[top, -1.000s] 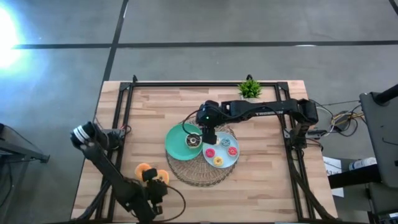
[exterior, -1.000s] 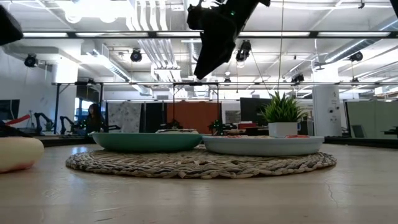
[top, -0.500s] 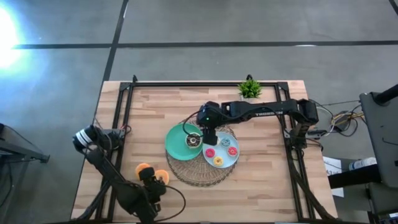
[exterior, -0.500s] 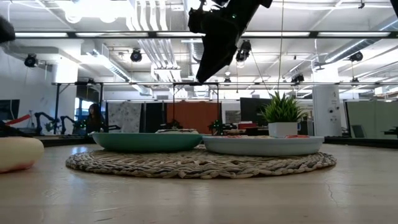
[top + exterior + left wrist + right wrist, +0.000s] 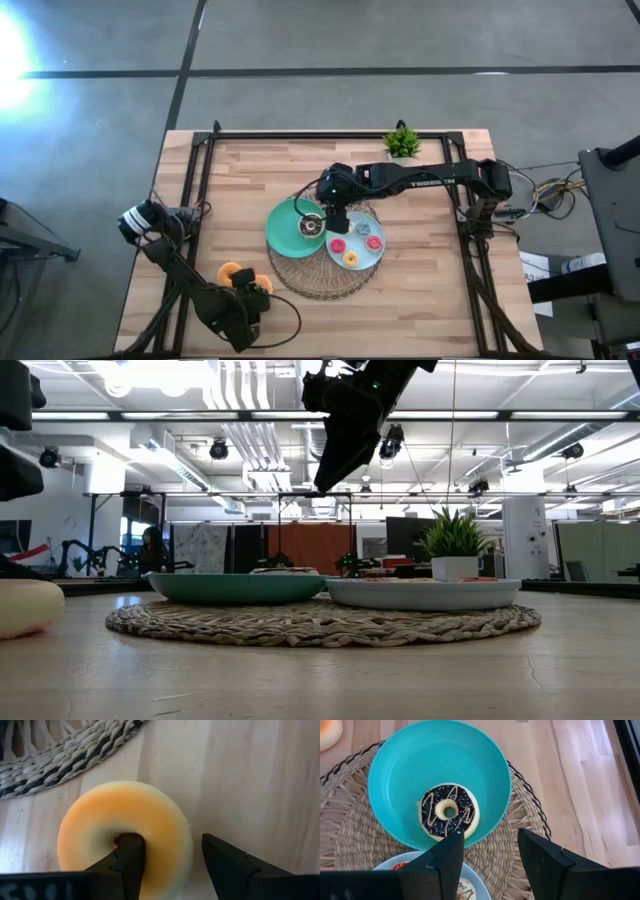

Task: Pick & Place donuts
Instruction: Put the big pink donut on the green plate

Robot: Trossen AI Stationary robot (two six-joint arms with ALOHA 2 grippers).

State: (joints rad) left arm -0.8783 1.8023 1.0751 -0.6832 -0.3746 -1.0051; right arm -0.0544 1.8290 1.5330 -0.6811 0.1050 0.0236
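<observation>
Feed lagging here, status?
Left claw open, straddling orange-tan donut on table. Right claw open above brown-frosted donut in green plate. Nothing in the way.

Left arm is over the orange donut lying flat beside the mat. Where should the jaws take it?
Grip the orange donut across one side of its ring, coming straight down. It lies flat on the table, hole up, and the left gripper is already open with one finger in the hole, the other outside.

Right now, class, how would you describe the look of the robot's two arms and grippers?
Both arms are dark and slender. The right arm carries pale lettering and a small green light. Each gripper, left and right, has two flat black fingers. Thin cables trail beside the left arm.
</observation>
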